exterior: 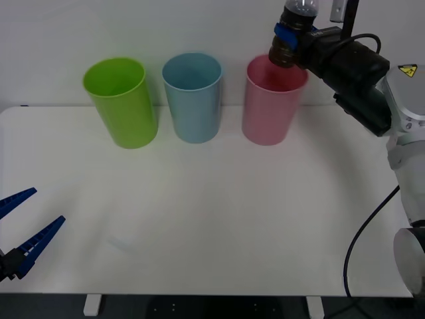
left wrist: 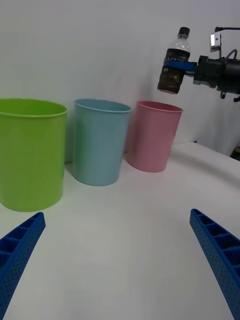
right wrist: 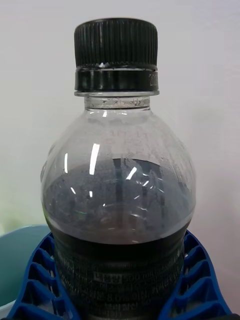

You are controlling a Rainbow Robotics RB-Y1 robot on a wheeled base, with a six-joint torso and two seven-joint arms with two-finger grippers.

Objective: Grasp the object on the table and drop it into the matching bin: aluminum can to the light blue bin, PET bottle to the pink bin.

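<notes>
PET bottle (exterior: 297,30) at upper right of front frame, upright, airborne above pink bin (exterior: 271,106) rim. Right gripper (exterior: 287,41) clamped round bottle's labelled body, blue fingers (right wrist: 200,280) either side. Light blue bin (exterior: 192,96) and lime green bin (exterior: 121,101) left of pink, on table (exterior: 219,226). Left gripper (exterior: 20,229) lower left, spread wide, empty.

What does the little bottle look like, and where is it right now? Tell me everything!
The PET bottle is small and made of clear plastic, with a ribbed black screw cap and a dark label round its body. Dark brown drink fills it to the shoulder; the top part is clear. It stands nearly upright in the air, above the rim of the pink bin, not inside it yet. The right gripper holds it, its blue ribbed fingers pressed against both sides of the body. Nothing else touches it.
</notes>
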